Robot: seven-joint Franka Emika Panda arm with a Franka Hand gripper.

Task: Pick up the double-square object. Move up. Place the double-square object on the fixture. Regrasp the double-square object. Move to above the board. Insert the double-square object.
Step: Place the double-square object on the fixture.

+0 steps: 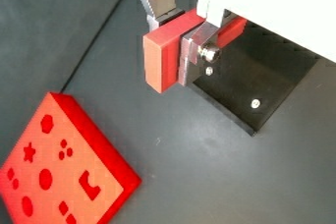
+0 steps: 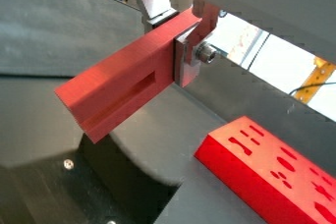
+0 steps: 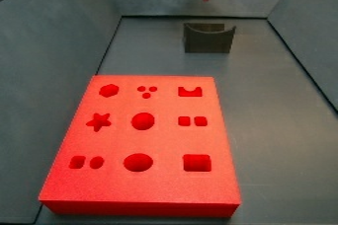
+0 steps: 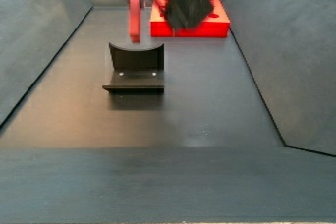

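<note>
The smooth dark grey matte floor [image 4: 157,159] is enclosed by sloping dark grey side walls [image 4: 33,41]. Bright daylight shows beyond the rim [image 2: 262,56] in a wrist view.

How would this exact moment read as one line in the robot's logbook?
gripper: shut on double-square object | position: above fixture | board: cutouts empty

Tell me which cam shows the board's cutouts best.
A side view: the board fills the lower left of the frame, all nine cutouts visible. Wrist views show only part of it. The other side view has it largely behind the end effector holding the double-square object.

Pink double-square object [image 1: 160,55] in tool [image 1: 182,49] above fixture [image 3: 208,37]; board [image 3: 145,140] flat.
</note>
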